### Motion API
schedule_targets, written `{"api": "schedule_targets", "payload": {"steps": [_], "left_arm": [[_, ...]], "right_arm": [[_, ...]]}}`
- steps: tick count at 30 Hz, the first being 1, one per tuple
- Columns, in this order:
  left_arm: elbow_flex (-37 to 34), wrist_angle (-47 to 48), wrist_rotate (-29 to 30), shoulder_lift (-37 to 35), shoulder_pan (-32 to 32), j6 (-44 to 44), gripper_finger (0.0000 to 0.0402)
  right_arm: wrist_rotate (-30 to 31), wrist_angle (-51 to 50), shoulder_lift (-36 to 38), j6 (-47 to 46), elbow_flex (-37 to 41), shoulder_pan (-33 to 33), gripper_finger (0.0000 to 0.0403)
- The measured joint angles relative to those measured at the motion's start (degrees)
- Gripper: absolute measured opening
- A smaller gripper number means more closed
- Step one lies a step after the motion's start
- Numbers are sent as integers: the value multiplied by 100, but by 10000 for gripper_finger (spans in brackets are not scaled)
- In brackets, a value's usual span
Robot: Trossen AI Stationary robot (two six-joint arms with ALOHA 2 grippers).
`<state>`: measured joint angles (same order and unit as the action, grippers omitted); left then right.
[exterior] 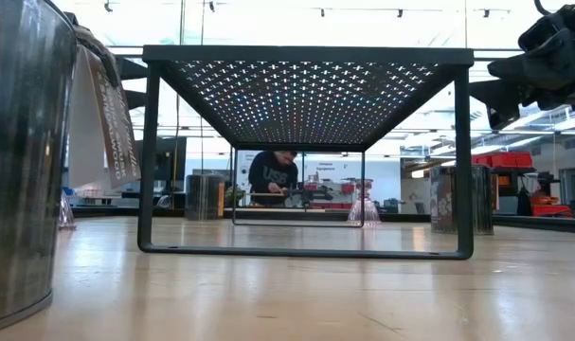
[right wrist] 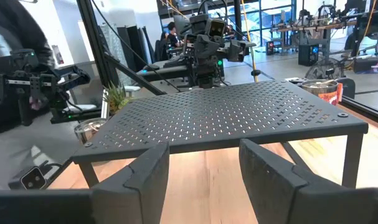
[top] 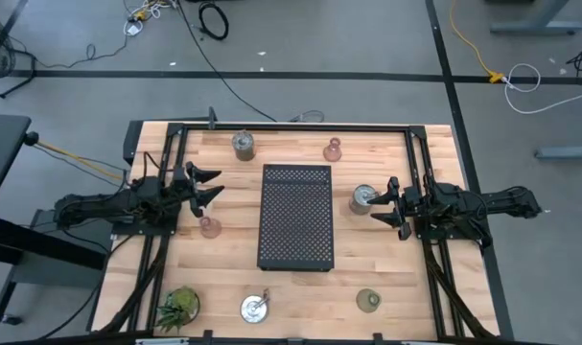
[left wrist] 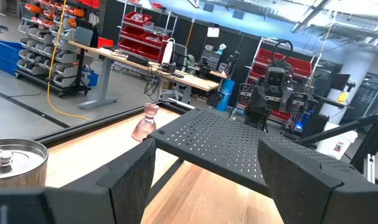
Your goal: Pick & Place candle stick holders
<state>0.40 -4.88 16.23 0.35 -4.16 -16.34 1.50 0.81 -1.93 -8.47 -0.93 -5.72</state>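
Three silvery holders stand on their bases on the table: one at the far left, one to the right of the tray, one at the near edge. One pink glass holder stands far behind the tray, the other to its left. An olive-green holder stands near right. My left gripper is open and empty, left of the tray, its fingers wide apart in the left wrist view. My right gripper is open and empty, raised in the low view, just right of the silvery holder.
The black perforated tray stands on legs in the table's middle, between both grippers. A spiky green plant sits at the near left corner. Black rails run along the table's sides. A person is in the room behind.
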Motion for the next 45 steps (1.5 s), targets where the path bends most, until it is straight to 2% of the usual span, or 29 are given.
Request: {"api": "schedule_targets", "payload": {"steps": [19,31,36,41,45], "left_arm": [[-1,-9,5,0,1,0,287],[0,-462,1119,1,-1,-595,287],[0,-604,1493,1,-1,-1446,287],[0,-612,1725,0,-1,-1898,287],[0,-608,1829,-1,-1,-1927,287]], "right_arm": [[0,0,0,0,0,0,196],[109,1,0,35,0,-2,196],[254,47,1,59,0,-2,196],[567,247,2,65,0,-2,196],[616,490,1,-233,0,-2,196]]}}
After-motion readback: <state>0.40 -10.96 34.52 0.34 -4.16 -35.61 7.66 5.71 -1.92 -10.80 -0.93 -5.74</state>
